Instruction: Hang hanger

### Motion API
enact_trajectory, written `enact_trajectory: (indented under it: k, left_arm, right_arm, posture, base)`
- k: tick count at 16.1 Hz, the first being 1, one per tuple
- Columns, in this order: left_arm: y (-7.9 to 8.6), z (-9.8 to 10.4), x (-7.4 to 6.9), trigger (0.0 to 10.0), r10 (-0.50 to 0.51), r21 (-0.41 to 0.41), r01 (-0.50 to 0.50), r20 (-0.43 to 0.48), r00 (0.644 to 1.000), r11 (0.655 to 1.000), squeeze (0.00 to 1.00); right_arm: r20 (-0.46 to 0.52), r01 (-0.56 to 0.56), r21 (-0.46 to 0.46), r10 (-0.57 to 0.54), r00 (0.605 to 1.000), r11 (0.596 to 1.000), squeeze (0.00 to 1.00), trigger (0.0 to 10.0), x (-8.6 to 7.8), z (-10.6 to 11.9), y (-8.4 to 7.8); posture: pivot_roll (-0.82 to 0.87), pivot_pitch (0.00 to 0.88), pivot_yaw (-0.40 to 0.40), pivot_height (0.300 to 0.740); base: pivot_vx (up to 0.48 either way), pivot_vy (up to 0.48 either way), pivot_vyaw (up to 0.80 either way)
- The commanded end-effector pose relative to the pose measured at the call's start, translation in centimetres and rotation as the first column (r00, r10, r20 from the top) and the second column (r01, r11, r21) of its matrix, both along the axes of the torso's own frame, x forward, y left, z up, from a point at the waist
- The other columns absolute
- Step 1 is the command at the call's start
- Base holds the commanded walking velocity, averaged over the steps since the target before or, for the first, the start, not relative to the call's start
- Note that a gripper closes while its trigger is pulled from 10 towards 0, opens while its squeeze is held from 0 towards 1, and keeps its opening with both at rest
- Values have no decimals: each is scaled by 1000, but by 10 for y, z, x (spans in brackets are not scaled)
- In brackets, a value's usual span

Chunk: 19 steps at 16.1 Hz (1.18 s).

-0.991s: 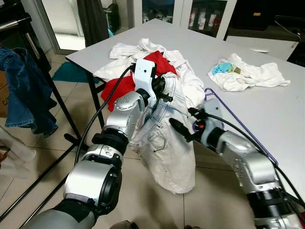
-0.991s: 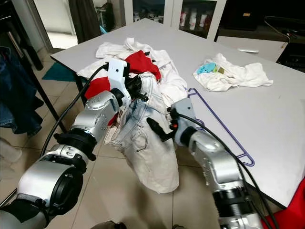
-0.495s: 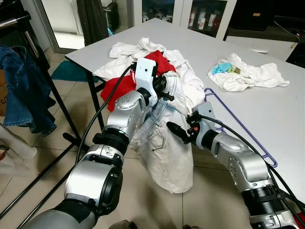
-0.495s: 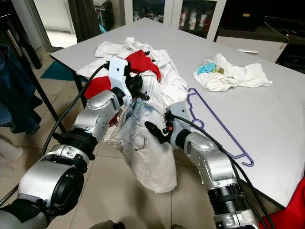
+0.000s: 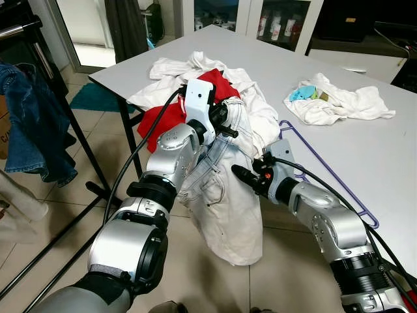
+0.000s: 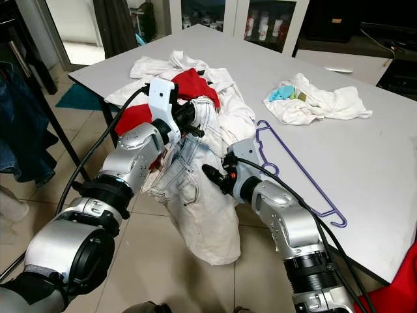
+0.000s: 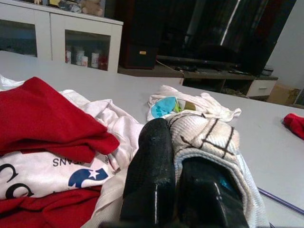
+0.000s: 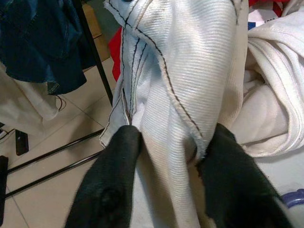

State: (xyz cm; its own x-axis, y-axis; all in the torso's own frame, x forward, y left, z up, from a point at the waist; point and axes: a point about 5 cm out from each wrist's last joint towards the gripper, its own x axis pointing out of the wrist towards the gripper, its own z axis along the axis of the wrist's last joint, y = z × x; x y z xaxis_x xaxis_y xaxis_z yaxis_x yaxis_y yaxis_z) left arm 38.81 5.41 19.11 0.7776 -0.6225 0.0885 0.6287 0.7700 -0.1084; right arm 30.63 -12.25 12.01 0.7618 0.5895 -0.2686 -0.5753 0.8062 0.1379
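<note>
A purple wire hanger [image 5: 326, 166] lies flat on the grey table [image 5: 384, 153], to the right of my right arm. My left gripper [image 5: 225, 124] is shut on the waistband of a white denim garment [image 5: 228, 208] that drapes off the table edge toward the floor. The left wrist view shows both fingers [image 7: 152, 166] pinched on the stitched white cloth. My right gripper [image 5: 249, 177] is pressed into the garment just below, open. Its two fingers [image 8: 114, 190] straddle a seamed fold of the cloth.
A heap of white and red clothes [image 5: 215, 78] lies on the table behind the garment. A smaller white bundle with a turquoise piece [image 5: 339, 101] sits farther right. A black rack with blue jeans [image 5: 32, 124] stands on the tiled floor at left.
My right gripper has barely moved, up against the hanging white garment. The left gripper keeps its hold in the same place.
</note>
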Motion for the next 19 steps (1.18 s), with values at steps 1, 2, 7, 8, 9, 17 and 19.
enact_trajectory:
  k: [1,2,7,8,9,17,19]
  left_arm:
    - [-5,24,1,10000,-18,-29,21,86,996,999,0]
    - [-5,24,1,10000,-18,-29,21,86,996,999,0]
    - [-5,24,1,10000,-18,-29,21,86,996,999,0]
    - [-5,24,1,10000,-18,-29,21,86,996,999,0]
    - [-5,24,1,10000,-18,-29,21,86,996,999,0]
    - [-5,24,1,10000,-18,-29,21,86,996,999,0]
    - [-5,24,1,10000,-18,-29,21,86,996,999,0]
  right_arm:
    - [8,2,5,-2,1000,1000,0,0,2,4,0]
    - [8,2,5,-2,1000,1000,0,0,2,4,0]
    - [8,2,5,-2,1000,1000,0,0,2,4,0]
    - [8,2,5,-2,1000,1000,0,0,2,4,0]
    - [8,2,5,-2,1000,1000,0,0,2,4,0]
    - [8,2,5,-2,1000,1000,0,0,2,4,0]
    - [8,2,5,-2,1000,1000,0,0,2,4,0]
  posture:
    - [-128,0,17,740]
    - [-128,0,17,740]
    - [-128,0,17,740]
    - [-128,0,17,740]
    - [-128,0,17,740]
    - [-128,0,17,740]
    - [-128,0,17,740]
  base:
    - [0,0,0]
    - [0,0,0]
    - [0,0,0]
    - [0,0,0]
    - [0,0,0]
    - [0,0,0]
    - [0,0,0]
